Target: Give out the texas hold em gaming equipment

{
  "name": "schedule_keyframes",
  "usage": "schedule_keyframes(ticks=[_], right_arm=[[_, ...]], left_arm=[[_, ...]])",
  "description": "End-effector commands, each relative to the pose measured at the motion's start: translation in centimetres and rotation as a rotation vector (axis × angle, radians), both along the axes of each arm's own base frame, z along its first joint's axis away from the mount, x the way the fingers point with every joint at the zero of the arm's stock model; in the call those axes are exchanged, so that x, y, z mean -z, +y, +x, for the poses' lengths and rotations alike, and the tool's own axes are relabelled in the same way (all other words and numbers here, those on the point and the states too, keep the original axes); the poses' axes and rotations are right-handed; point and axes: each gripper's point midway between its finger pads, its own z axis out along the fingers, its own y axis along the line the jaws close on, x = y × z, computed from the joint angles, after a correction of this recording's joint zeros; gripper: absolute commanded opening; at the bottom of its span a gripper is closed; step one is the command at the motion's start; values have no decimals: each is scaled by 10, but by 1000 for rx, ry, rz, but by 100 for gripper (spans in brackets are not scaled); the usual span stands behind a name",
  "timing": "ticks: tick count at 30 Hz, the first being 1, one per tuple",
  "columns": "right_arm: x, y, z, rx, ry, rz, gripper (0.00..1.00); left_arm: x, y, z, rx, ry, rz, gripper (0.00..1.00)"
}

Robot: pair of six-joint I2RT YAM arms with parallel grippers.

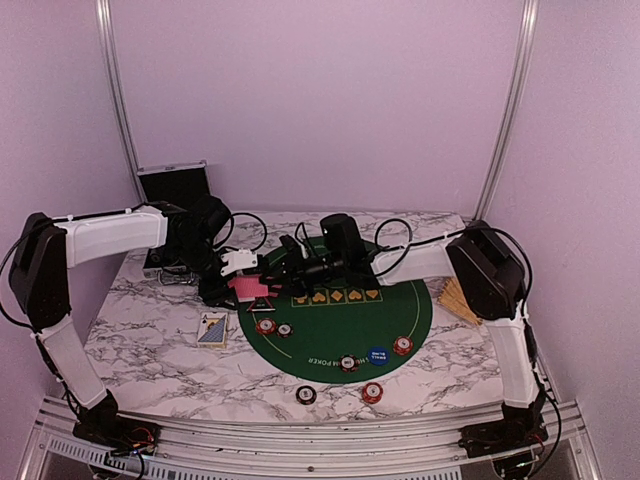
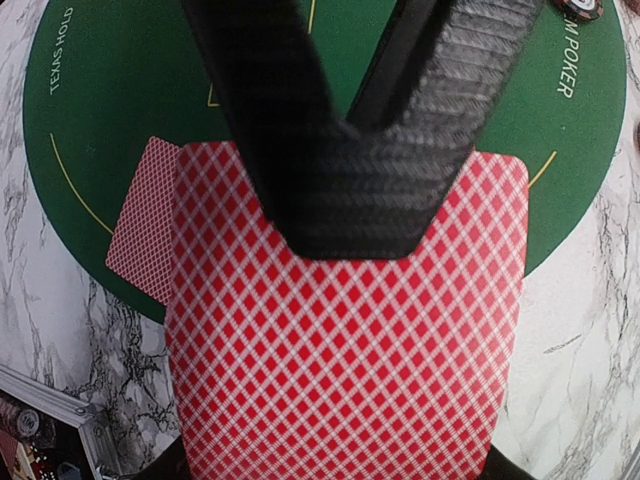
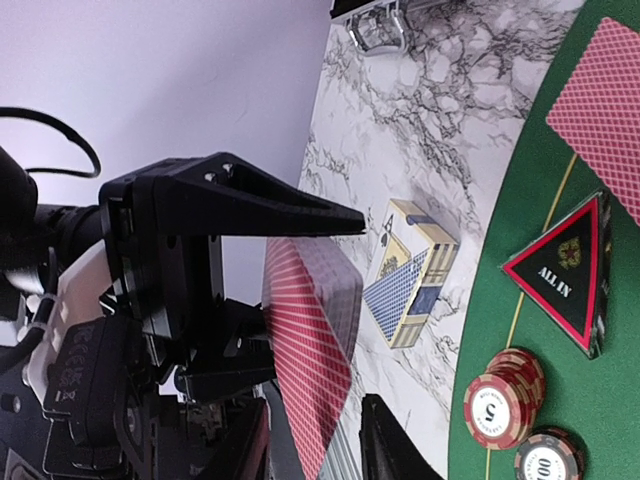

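Red-backed deck (image 2: pixel 340 380), left pincer (image 2: pixel 350 200); one card (image 2: pixel 145 215), felt (image 2: pixel 130 90).

White-shelled arms (image 1: pixel 110 232), black joints (image 1: pixel 40 270), carbon-weave left claw (image 2: pixel 350 200).

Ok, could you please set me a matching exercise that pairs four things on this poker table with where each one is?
Things
1. red-backed deck
2. card box
3. black triangle
4. black case

Places
A. on the marble table, just left of the green mat
B. at the back left of the table, lid up
C. gripped in the left fingers
D. on the green mat, next to a stack of chips

Pairs: 1-C, 2-A, 3-D, 4-B
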Motion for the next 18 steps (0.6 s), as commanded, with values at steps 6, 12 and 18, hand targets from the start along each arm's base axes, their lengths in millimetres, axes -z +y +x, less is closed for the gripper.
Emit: schedule_keyframes(ticks=[6, 12, 18], right_arm=[[-5, 15, -1, -17, -9, 39, 25], [-7, 7, 3, 0, -13, 34, 2], [-14, -8, 11, 20, -35, 18, 0]], left_arm=[[-6, -2, 5, -4, -8, -17, 0], [-6, -1, 4, -6, -8, -16, 0], [-6, -1, 4, -8, -9, -15, 0]])
